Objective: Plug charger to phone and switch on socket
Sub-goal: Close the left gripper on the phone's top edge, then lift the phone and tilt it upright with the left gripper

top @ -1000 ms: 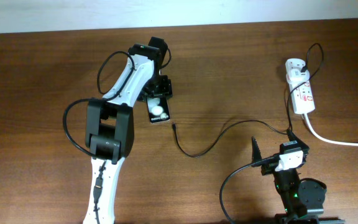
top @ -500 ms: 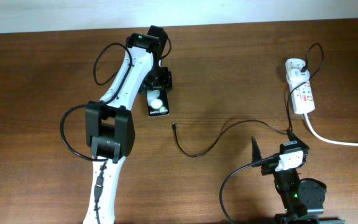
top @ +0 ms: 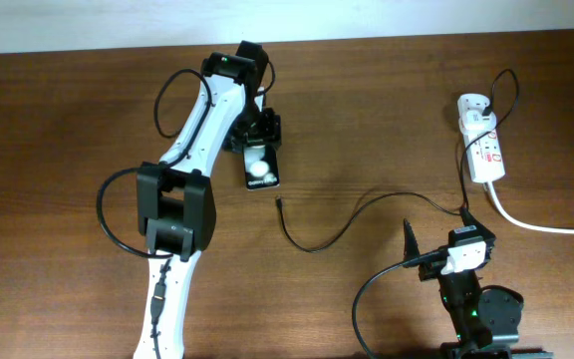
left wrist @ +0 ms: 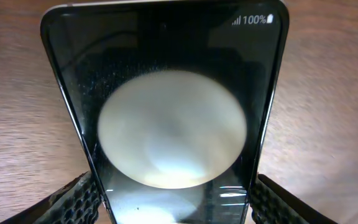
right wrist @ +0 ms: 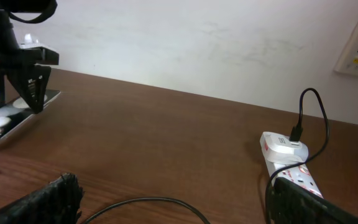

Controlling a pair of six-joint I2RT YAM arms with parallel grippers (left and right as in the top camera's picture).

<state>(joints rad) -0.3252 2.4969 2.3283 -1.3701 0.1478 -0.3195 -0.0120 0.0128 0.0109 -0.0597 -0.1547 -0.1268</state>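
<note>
Left gripper [top: 257, 138] clamped on the long edges of the smartphone [top: 261, 172], which over the past second has stayed almost in line with the jaws. Its free end now faces the charger's connector tip [top: 279, 202], lying just beyond it and not touching. This looks like lining up the port for plugging; nothing is connected yet. Right gripper [right wrist: 173, 202], jaws spread wide and empty, has not stirred, with the power strip [top: 486, 150] well ahead of it. Only the left wrist view shows ribbed pads [left wrist: 73, 196] against both edges and a lit screen [left wrist: 173, 130] showing full battery. The right wrist and overhead views show the white adapter [right wrist: 279, 147] seated in the strip.
</note>
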